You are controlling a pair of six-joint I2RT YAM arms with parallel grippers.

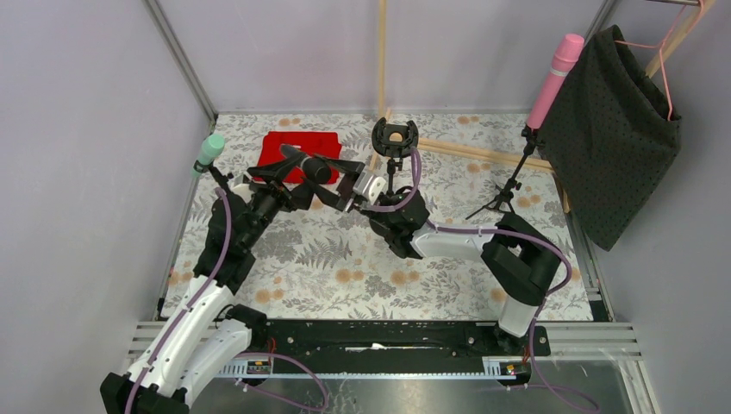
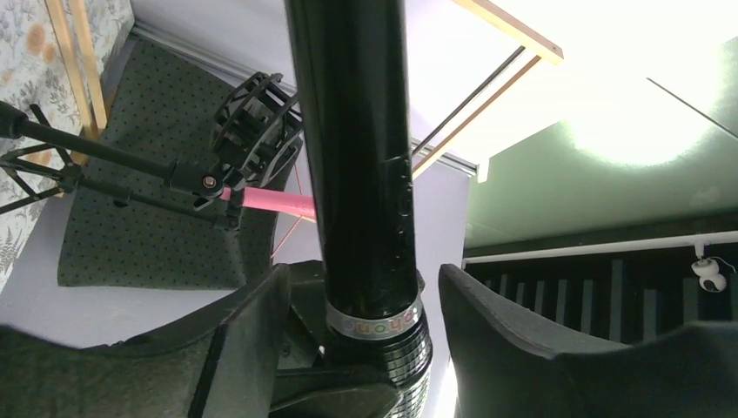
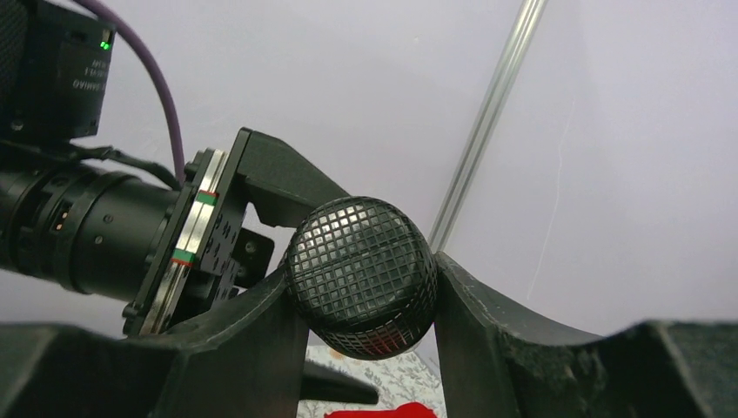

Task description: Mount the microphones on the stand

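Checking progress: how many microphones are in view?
3: mint one on the left stand, pink one on the right stand, black one at centre, its head in the right gripper. None seems hidden.

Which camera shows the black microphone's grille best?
Right wrist: the black microphone shows its grille close up and sharp. Left wrist shows only its barrel, silvery band and part of the grille; top external shows it small.

The black microphone (image 2: 357,157) is cut off at the 12 o'clock edge of the left wrist view and hides the head end of the pink microphone (image 2: 270,202). From above, at 10 o'clock, the lower end of the green microphone (image 1: 208,152) is too small to tell.
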